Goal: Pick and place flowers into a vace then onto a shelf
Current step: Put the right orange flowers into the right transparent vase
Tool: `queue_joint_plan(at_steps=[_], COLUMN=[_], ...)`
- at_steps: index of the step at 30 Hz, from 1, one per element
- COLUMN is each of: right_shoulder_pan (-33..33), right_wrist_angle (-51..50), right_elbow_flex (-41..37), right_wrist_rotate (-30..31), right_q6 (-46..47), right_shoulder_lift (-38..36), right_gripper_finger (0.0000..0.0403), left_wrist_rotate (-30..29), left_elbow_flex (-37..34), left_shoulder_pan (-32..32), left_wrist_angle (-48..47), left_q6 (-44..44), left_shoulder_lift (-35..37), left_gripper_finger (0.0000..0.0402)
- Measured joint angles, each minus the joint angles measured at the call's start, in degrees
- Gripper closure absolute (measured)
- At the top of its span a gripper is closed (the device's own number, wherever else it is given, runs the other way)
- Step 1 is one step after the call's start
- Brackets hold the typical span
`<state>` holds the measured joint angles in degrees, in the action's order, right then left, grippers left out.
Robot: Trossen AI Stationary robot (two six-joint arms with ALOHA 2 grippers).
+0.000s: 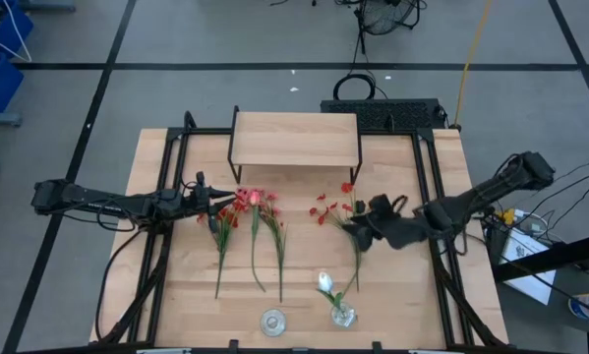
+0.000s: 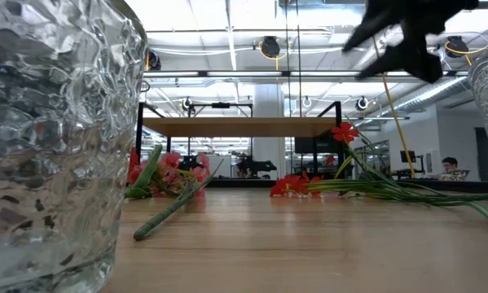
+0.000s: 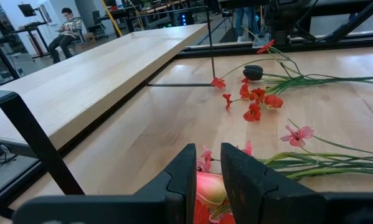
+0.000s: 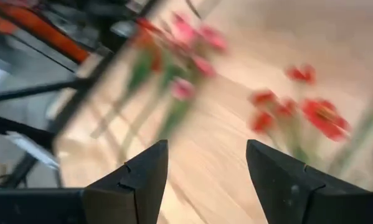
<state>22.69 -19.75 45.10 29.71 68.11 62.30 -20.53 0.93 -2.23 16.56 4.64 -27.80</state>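
The left gripper (image 1: 227, 205) hangs above the blossom end of the left bunch of flowers (image 1: 247, 234), which lies flat on the table (image 1: 304, 285) in front of the shelf (image 1: 296, 139). Its fingers (image 3: 183, 171) stand close together, with a pink-red bloom (image 3: 210, 188) in the thin gap between them. Whether they pinch the bloom or only frame it is hard to tell. A grip on a soft bloom (not the stalk) could slip, or it could tear petals off when the arm lifts.

The right gripper (image 1: 365, 232) hangs over the right bunch (image 1: 345, 218) with its fingers (image 4: 139, 177) wide apart and nothing in them. If it comes down on the wrong spot, it could push the stalks aside or catch several at once.

Two glass vases stand at the near edge: an empty one (image 1: 272, 321) and one with a white flower (image 1: 342, 313). A long stalk could tip either one over.

The right wrist view is blurred. In the low view a vase (image 2: 52, 138) fills the left side and hides the left gripper.
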Motion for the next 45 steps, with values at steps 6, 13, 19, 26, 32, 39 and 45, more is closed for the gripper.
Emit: queue_joint_plan(at_steps=[6,13,19,26,32,39,45], right_shoulder_pan=[-8.07,-11.22,-11.70,-12.56,-13.74,-13.63,-13.70], right_wrist_angle=[-1.01,-2.34,-1.90,-2.33,-0.73,-1.98,-11.37], right_elbow_flex=[0.10,0.37,0.33,0.37,0.35,1.36,1.37], right_wrist_rotate=[-14.01,-22.25,-25.07,-26.86,-27.47,-25.27,-25.33], right_q6=[-1.07,0.96,2.07,3.02,4.17,4.74,5.95], right_shoulder_lift=[4.46,13.53,18.76,23.35,22.53,16.99,15.96], right_gripper_finger=[0.0195,0.0195,0.0195,0.0195,0.0195,0.0195,0.0195], left_wrist_rotate=[0.00,0.00,0.00,0.00,0.00,0.00,0.00], left_elbow_flex=[0.00,0.00,0.00,0.00,0.00,0.00,0.00], left_shoulder_pan=[0.01,0.00,0.00,0.02,0.00,0.01,0.00], left_wrist_angle=[0.00,-0.02,-0.02,0.20,0.02,0.00,0.00], left_q6=[0.00,0.00,0.00,0.00,0.00,-0.01,0.00], left_shoulder_lift=[0.01,0.00,0.01,-0.01,-0.01,0.00,0.00], left_gripper_finger=[0.0321,0.0321,0.0321,0.0321,0.0321,0.0321,0.0321])
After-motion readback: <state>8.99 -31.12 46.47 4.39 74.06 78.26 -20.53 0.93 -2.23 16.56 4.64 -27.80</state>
